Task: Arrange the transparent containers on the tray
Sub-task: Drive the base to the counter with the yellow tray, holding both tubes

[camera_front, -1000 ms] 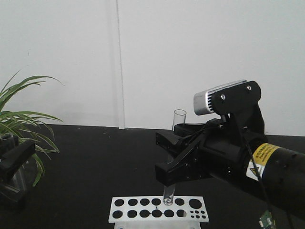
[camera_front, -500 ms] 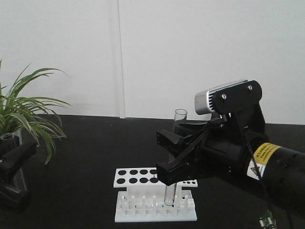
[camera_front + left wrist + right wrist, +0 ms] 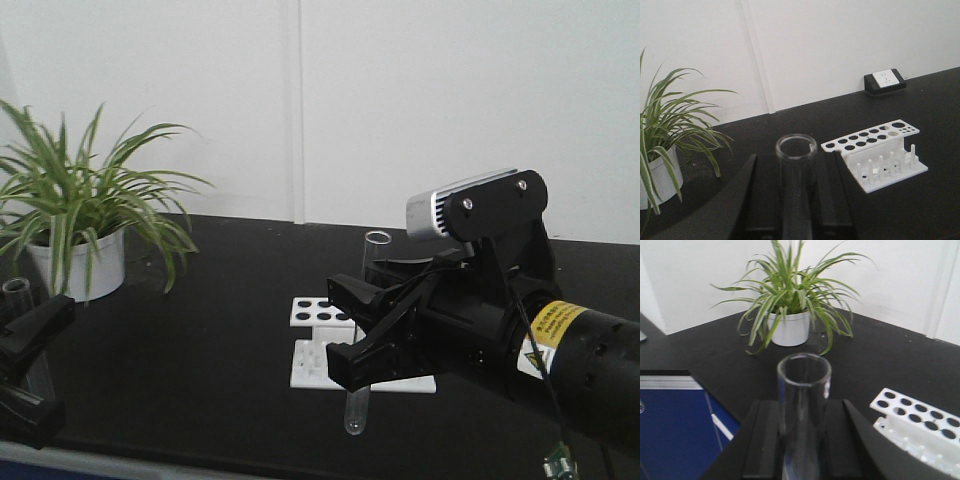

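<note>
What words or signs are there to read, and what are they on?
Yellow sticker on the right arm: black print, too small and blurred to read.
What looks like a triangle warning sign just below it: no words readable.
No other writing shows in any view.

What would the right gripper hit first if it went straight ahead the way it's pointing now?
Probably the potted plant: in the right wrist view it stands dead ahead of the right gripper and its test tube, beyond bare black table. The white rack lies off to one side. Depth is uncertain.
</note>
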`<state>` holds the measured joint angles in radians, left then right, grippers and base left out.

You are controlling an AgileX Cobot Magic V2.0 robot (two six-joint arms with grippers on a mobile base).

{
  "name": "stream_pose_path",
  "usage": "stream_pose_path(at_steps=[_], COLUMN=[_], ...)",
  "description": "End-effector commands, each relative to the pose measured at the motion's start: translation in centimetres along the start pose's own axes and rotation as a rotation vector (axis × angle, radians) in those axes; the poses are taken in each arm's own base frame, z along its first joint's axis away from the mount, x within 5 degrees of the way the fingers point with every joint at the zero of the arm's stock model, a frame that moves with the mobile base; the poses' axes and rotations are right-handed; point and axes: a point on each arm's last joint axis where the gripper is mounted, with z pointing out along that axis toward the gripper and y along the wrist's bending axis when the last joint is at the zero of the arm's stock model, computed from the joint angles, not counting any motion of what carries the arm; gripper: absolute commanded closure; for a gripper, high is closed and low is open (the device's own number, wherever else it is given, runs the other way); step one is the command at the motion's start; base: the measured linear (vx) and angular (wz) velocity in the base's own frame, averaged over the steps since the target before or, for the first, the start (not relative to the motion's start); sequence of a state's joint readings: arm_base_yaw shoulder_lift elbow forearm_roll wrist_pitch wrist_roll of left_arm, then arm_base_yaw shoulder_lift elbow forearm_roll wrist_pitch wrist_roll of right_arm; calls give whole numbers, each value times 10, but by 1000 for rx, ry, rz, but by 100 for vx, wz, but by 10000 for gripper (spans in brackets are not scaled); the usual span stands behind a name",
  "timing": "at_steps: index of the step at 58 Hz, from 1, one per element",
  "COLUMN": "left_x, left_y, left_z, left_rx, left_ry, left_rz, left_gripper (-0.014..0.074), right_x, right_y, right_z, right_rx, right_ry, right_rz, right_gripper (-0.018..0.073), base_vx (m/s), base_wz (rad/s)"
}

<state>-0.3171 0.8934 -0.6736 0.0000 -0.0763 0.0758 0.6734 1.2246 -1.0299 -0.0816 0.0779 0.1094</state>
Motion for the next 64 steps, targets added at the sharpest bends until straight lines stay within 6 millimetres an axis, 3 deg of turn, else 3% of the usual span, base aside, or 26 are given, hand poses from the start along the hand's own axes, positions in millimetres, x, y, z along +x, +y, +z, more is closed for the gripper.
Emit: stream_pose_path(at_steps=[1, 64], left_x=[-23, -23], left_y=[2, 2], left_z=[-4, -4], left_rx=[-9, -9], left_ry=[-136, -136], left_rz=[-13, -13], left_gripper=[603, 603], right_x=[-27, -27], right_y=[0, 0], right_z=[-12, -12], right_rx=[-5, -5], right_ry=[-151, -151], right_rz=[-14, -14], right_gripper=[568, 568], base_vx=[-28, -29], base_wz=[18, 22])
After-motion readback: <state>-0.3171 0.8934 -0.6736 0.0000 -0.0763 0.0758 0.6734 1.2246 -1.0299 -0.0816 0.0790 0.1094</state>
